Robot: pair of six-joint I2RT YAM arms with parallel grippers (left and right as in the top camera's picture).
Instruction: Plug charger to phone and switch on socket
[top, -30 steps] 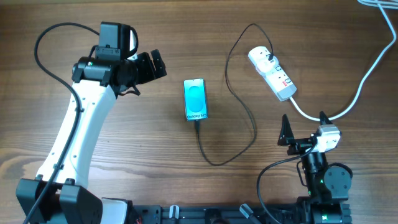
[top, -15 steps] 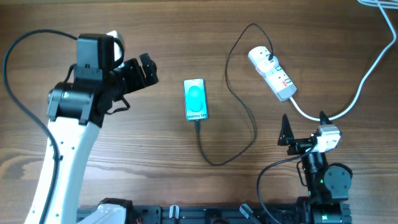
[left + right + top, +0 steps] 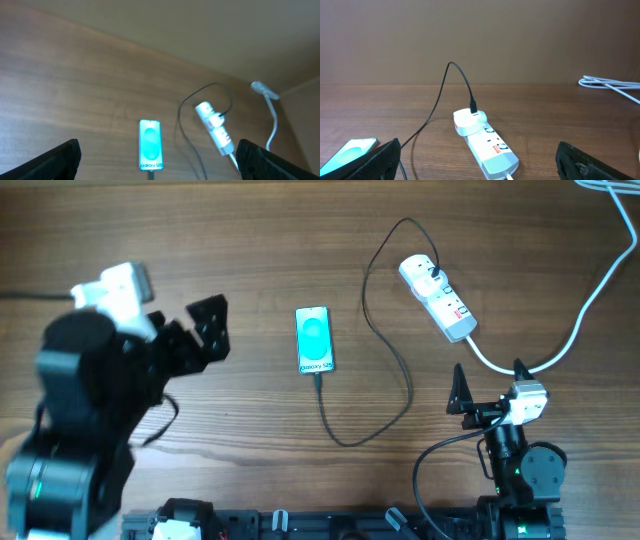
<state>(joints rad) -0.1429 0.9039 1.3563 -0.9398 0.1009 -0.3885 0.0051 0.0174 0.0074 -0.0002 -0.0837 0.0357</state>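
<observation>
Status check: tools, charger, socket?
Left tool and right tool open, empty. Charger meets phone at its near end, looks plugged in. Socket untouched, switch state unreadable. Thick white cord lies between right tool and socket.

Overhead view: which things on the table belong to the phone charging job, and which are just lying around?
Belong to the job:
- phone
- black charger cable, ending at the phone's lower end
- white socket strip with its thick white cord

Just lying about:
- white cable at the top right corner, though it may be that cord's far end
</observation>
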